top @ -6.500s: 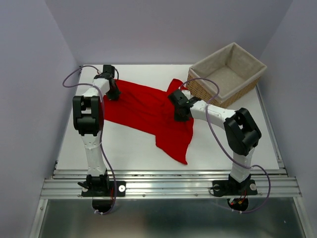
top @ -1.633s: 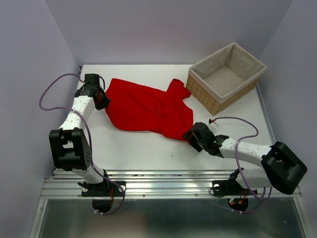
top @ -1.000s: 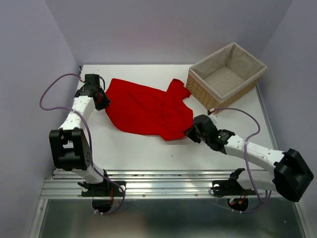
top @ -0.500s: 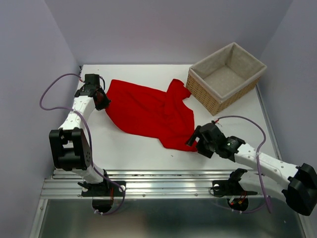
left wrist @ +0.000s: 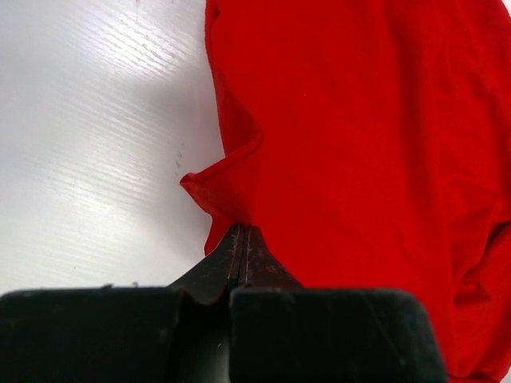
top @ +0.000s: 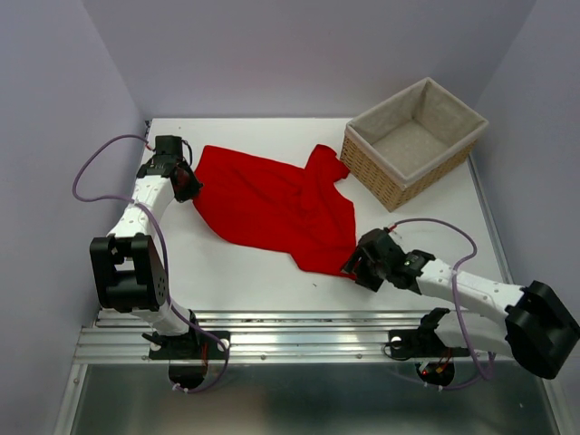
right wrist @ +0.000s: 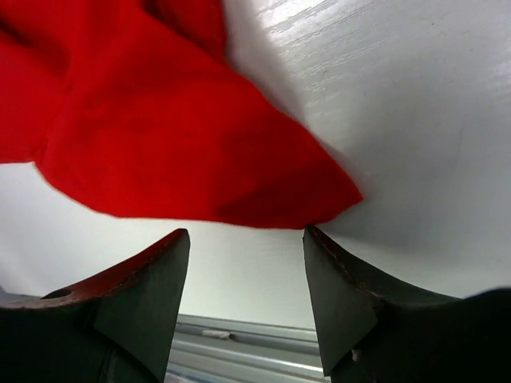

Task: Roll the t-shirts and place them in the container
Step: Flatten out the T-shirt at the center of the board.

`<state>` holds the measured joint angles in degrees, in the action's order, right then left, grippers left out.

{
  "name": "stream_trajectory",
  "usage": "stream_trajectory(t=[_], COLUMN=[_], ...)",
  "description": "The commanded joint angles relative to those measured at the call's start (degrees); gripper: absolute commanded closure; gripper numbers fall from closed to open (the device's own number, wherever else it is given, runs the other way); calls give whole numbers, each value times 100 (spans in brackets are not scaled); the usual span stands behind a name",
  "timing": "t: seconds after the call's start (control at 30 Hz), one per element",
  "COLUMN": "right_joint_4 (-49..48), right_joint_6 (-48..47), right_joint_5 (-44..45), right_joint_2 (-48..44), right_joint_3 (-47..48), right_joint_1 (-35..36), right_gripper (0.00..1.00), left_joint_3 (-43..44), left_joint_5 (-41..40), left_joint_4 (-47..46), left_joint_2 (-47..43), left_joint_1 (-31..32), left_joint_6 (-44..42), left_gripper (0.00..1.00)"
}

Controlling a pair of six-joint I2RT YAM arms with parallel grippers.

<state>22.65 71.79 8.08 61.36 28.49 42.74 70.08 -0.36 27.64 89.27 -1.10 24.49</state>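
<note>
The left arm [top: 145,204] folds at a low elbow near its base and stretches its forearm to the far left, where the left gripper [left wrist: 242,233] is pressed closed, its fingers pinching an edge of the shirt [left wrist: 359,159]. The right arm [top: 462,285] lies low, reaching leftward from an elbow at the near right. The right gripper [right wrist: 243,239] points left with jaws parted and nothing between them.
</note>
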Motion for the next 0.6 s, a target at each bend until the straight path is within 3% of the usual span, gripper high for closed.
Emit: stream_trajectory(t=[0.0,0.07,0.17,0.2,0.27,0.57], right_joint_4=[-753,-955,-1000,-974,-834,185], right_joint_6=[-77,-165,-340,-376,-507,-1386], right_joint_5=[-104,-113,-78,-69,-61,-430], right_joint_2=[655,841,1097,1106,1018,-511], right_joint_3=[121,183,385,429,569,1431], right_joint_1=[-29,-29,-29,-29,-29,-29], right_gripper=[36,41,67,87,99,99], left_joint_3=[-65,-74,-74,-74,-65,23], left_joint_5=[10,10,10,10,10,-8], left_joint_4=[-74,-83,-83,-83,-83,-30], left_joint_2=[-244,-261,-261,-261,-279,-270], left_joint_1=[5,14,5,5,5,5], left_joint_6=[-50,-50,-41,-41,-41,-58], left_gripper=[100,100,100,100,100,100])
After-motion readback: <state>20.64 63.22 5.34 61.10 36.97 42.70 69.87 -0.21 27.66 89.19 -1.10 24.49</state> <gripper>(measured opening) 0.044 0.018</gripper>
